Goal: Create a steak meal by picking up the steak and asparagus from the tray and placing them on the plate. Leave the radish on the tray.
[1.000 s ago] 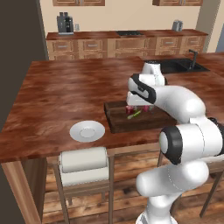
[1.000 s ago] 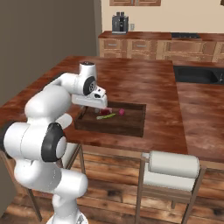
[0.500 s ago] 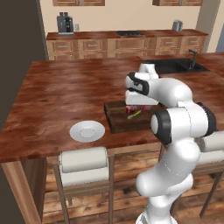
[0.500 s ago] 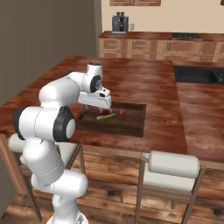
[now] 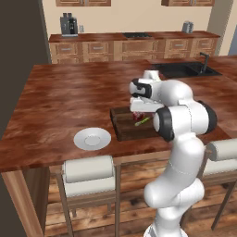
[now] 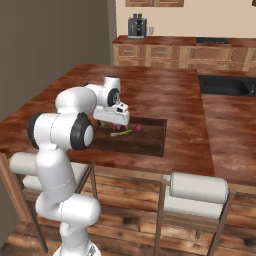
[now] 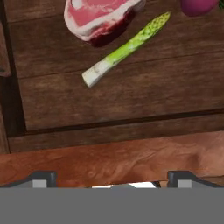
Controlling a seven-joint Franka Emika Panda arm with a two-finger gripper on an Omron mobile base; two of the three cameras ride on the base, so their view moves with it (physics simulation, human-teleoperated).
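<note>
Left base view: the claw [image 5: 139, 111] hangs low over the far left part of the tray [image 5: 121, 131], which sits on the worktop [image 5: 69, 102]. The asparagus [image 5: 142, 121] lies on the tray just below the claw, and a bit of red steak [image 5: 136, 115] shows beside it. The plate [image 5: 92, 138] sits bare, off the tray's left end and nearer the worktop's front edge. Nothing has been carried over yet, so the step in hand looks like the first pick.

Right base view: the claw [image 6: 116, 121] is over the tray's [image 6: 152, 141] left part, with the asparagus [image 6: 121, 133] under it and the radish [image 6: 138, 128] just to its right. The radish must stay, so the descent should keep clear of it.

Hand view: the fingertips [image 7: 42, 178] stand wide apart with nothing between them. The steak [image 7: 98, 18] lies at the top, the asparagus [image 7: 127, 49] slants just beside it, and the radish [image 7: 197, 5] is at the top right corner. The claw's centre is over the tray's [image 7: 113, 131] rim, not over the food, so it should shift forward until the steak sits between the tips, then drop and close across the steak's narrower width without pinning the asparagus.
</note>
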